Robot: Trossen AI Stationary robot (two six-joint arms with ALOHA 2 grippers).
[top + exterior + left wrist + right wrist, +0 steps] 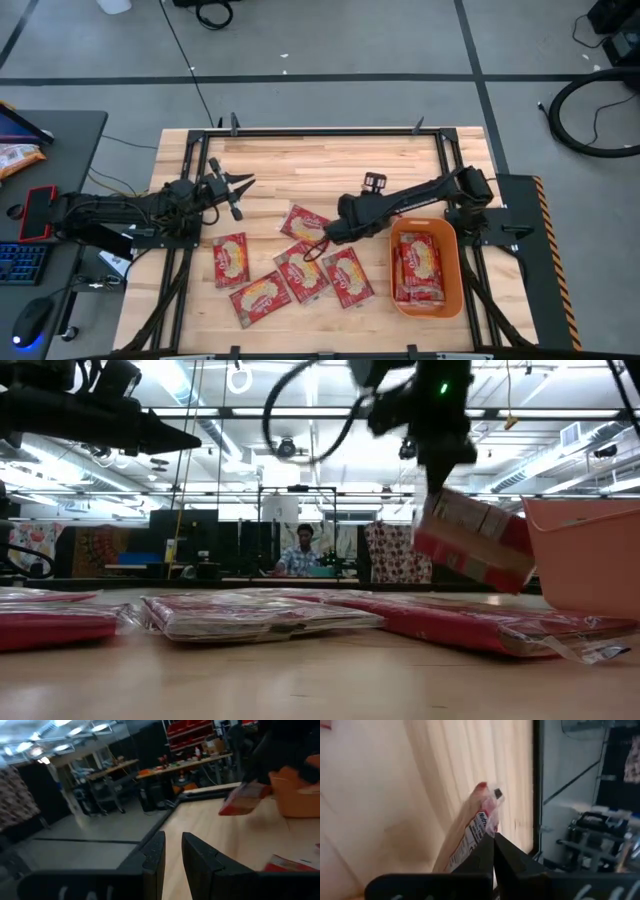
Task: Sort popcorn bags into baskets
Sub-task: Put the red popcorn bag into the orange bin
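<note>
My right gripper (pixel 328 236) hangs over the table's middle, shut on a red popcorn bag (pixel 303 222), which the low view shows raised and tilted (pixel 470 540). Several more red bags (pixel 300 272) lie flat on the wood nearer the near edge. The orange basket (pixel 455 290) stands at the right with bags lying in it (pixel 420 265). My left gripper (pixel 240 190) hovers over the table's left part, apart from every bag, its fingers (pixel 200 857) a narrow gap apart. My right gripper pinches the popcorn bag between its two fingers (pixel 485 852) at the bag's edge (pixel 481 827), on the side away from the basket. The fingers come from above, slanting down from the table's right. The bag is lifted clear of the table and tilted, reaching away from the fingertips.
A dark metal frame (pixel 330 132) runs round the table top. On the desk left of the table are an orange-and-white snack bag (pixel 15 155), a red device (pixel 40 212), a keyboard and a mouse. Far behind the table, a person (pixel 300 555) sits in the room.
</note>
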